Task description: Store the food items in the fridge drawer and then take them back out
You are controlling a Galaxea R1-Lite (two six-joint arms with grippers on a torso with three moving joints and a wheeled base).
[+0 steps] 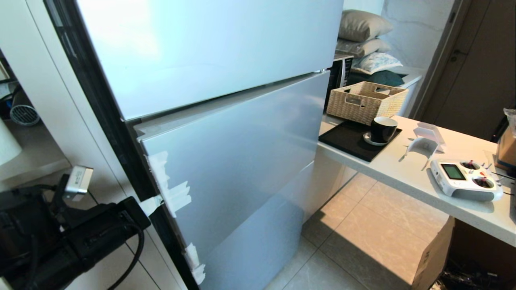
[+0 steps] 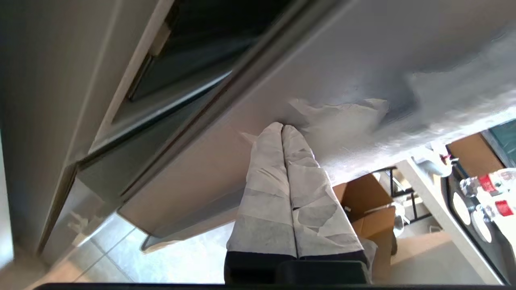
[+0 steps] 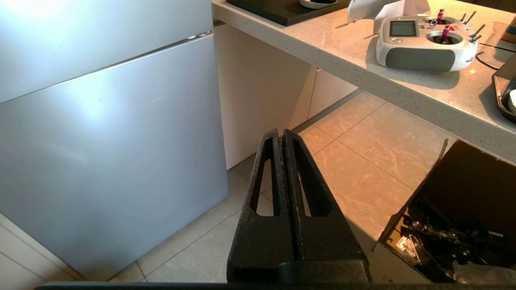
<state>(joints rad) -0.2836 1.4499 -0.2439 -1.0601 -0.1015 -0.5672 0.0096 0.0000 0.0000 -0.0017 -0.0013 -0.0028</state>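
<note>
At fridge door [image 1: 242,153]: left claw [image 2: 282,128], closed.

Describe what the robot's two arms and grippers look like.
The left gripper has two long tapered fingers wrapped in wrinkled white tape over a black base. The left arm is bulky black, with looping black cables and a small silver-white module. The right gripper is bare matt black, each finger slotted lengthwise.

From the head I look down and forward at the slightly open fridge [image 1: 225,141], with the counter [image 1: 403,169] off to my right. My left wrist camera sits very close to the fridge's left edge, by the white tape [image 2: 338,117]. My right wrist camera hangs farther back, facing the fridge and floor; it shares the white remote controller [image 3: 423,40] with the head view.
</note>
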